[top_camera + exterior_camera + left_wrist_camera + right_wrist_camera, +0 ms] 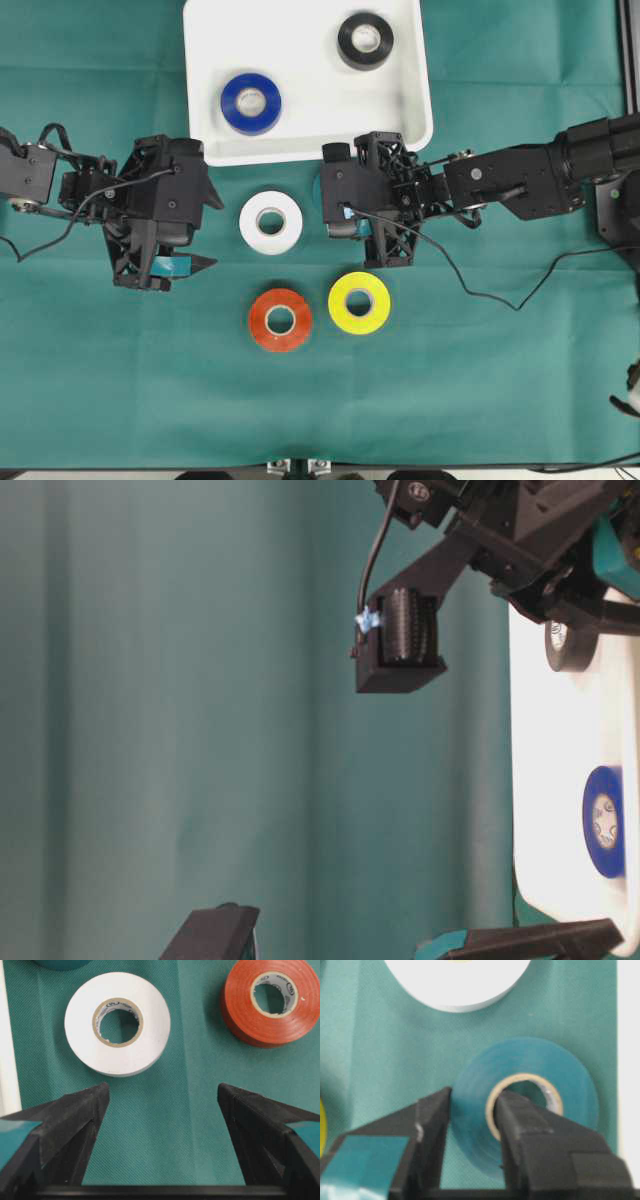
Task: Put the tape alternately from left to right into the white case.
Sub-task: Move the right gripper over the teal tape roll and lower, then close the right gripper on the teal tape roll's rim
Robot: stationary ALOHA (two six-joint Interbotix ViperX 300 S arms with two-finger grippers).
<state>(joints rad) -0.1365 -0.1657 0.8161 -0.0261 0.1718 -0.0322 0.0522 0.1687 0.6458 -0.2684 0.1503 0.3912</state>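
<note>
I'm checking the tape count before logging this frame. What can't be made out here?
- Teal roll: overhead, hidden beneath the right gripper.
- White case: table-level view, cut off by the right edge.
- Red roll, yellow roll: absent from the table-level view.

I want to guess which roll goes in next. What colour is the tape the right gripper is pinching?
Teal. The right gripper pinches the teal tape roll; clearest in the right wrist view.
</note>
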